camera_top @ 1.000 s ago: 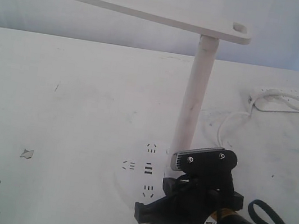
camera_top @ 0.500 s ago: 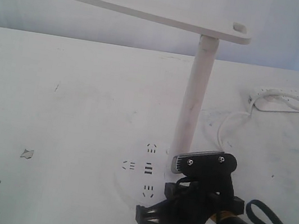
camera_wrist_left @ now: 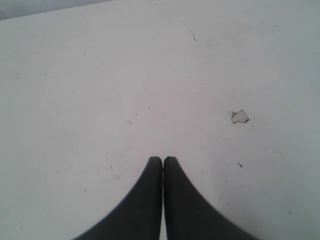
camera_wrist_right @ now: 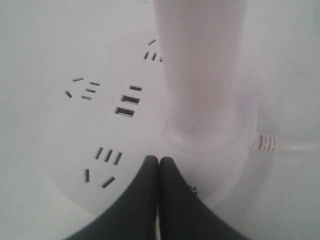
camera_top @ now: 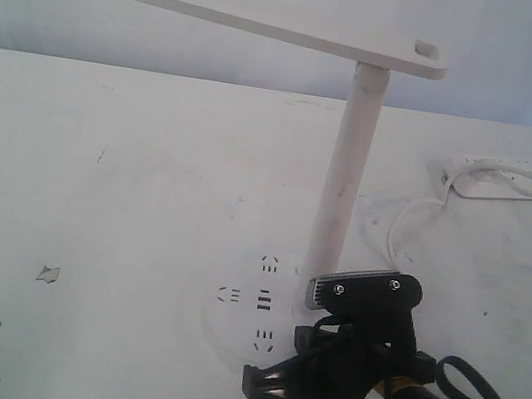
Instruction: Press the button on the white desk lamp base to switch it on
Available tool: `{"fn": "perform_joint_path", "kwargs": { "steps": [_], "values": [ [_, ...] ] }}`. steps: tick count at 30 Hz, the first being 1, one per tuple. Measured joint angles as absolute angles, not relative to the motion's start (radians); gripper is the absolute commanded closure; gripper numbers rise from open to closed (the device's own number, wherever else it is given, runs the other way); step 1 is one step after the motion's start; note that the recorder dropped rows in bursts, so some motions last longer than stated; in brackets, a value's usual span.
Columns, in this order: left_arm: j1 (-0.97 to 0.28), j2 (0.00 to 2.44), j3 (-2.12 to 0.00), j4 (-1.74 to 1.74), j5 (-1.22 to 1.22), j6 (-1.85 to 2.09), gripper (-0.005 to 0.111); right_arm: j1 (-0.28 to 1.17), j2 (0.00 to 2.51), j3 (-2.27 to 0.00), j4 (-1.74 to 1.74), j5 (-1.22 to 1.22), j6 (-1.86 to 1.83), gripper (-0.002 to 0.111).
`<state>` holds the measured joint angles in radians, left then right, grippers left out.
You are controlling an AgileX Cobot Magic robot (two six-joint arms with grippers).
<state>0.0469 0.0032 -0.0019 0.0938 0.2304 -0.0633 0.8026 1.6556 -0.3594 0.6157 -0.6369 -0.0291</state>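
The white desk lamp base [camera_wrist_right: 145, 137] lies flat on the table, with dark socket slots [camera_wrist_right: 102, 162] and USB slits [camera_wrist_right: 127, 105] on it. Its slim white pole [camera_wrist_right: 200, 65] rises just beyond my right gripper [camera_wrist_right: 159, 160]. That gripper is shut, with its tips down on the base close to the pole's foot. The button is hidden under the fingers; only a tiny dark mark [camera_wrist_right: 193, 189] shows beside one finger. In the exterior view the base [camera_top: 231, 324] lies at the pole's foot, under the right arm [camera_top: 373, 384]. My left gripper [camera_wrist_left: 162, 159] is shut over bare table.
The lamp head [camera_top: 234, 17] stretches left from the pole top [camera_top: 362, 103]. A long white power strip [camera_top: 522, 179] lies at the back right, its cable [camera_top: 398, 226] running toward the base. A small chip [camera_wrist_left: 240, 116] marks the table near the left gripper.
The right gripper has sunk slightly lower over the base and stays shut. The lamp has not moved.
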Motion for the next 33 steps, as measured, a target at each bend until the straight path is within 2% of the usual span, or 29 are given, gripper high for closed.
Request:
{"fn": "perform_joint_path", "kwargs": {
  "steps": [20,33],
  "values": [
    [0.047,0.003,-0.002,0.094,0.230,-0.063,0.107,0.806,1.727,-0.390,0.684,-0.704,-0.057,0.108],
    [0.047,0.003,-0.002,0.094,0.230,-0.063,0.107,0.806,1.663,-0.381,0.700,-0.660,-0.111,0.108]
  ]
}}
